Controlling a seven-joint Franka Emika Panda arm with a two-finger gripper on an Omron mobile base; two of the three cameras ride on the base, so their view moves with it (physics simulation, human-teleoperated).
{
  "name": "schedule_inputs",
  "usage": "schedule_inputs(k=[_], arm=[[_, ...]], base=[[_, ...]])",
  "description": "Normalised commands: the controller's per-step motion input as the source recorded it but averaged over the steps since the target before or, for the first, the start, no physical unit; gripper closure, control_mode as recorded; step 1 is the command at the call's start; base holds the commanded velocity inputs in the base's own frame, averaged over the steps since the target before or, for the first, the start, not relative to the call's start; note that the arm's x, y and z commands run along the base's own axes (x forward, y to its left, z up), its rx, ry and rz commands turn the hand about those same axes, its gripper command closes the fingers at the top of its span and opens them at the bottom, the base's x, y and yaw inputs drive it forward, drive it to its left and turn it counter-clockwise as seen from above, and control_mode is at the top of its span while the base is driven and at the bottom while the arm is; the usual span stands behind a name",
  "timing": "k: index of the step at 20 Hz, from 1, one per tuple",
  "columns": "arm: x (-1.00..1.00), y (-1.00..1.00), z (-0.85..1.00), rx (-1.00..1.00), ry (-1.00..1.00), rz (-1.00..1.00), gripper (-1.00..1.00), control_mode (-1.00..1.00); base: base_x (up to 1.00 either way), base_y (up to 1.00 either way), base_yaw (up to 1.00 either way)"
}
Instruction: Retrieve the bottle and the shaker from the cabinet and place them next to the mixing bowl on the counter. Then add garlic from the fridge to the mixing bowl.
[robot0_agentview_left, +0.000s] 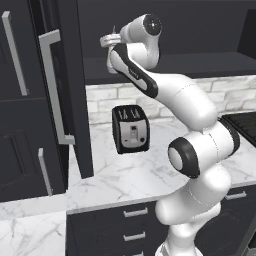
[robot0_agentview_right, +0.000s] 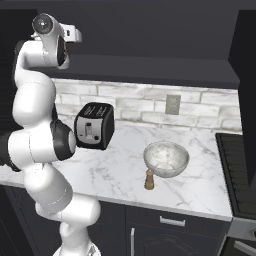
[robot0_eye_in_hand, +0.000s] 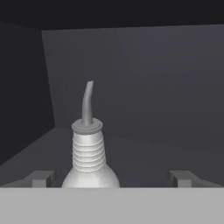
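Inside the dark charcoal cabinet (robot0_eye_in_hand: 144, 78), we are aligning our spread hand (robot0_eye_in_hand: 111, 179) around the creamy-white nozzle-topped bottle (robot0_eye_in_hand: 89, 157) standing on its shelf; next, advancing slightly, then closing.

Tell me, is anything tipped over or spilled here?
No. The bottle stands upright on the cabinet shelf, between the open jaws. On the counter the shaker stands upright beside the bowl, and the toaster sits normally. No spill shows.
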Motion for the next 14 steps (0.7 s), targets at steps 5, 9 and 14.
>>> schedule_inputs(k=[5, 9, 14], arm=[[0.25, 0.05, 0.00, 0.00, 0.07, 0.00, -1.00, -1.00], [0.22, 0.09, -0.01, 0.00, 0.05, 0.00, -1.00, -1.00], [0.17, 0.11, -0.07, 0.00, 0.02, 0.00, -1.00, -1.00]], base=[[0.00, 0.00, 0.00], [0.00, 0.00, 0.00], [0.00, 0.00, 0.00]])
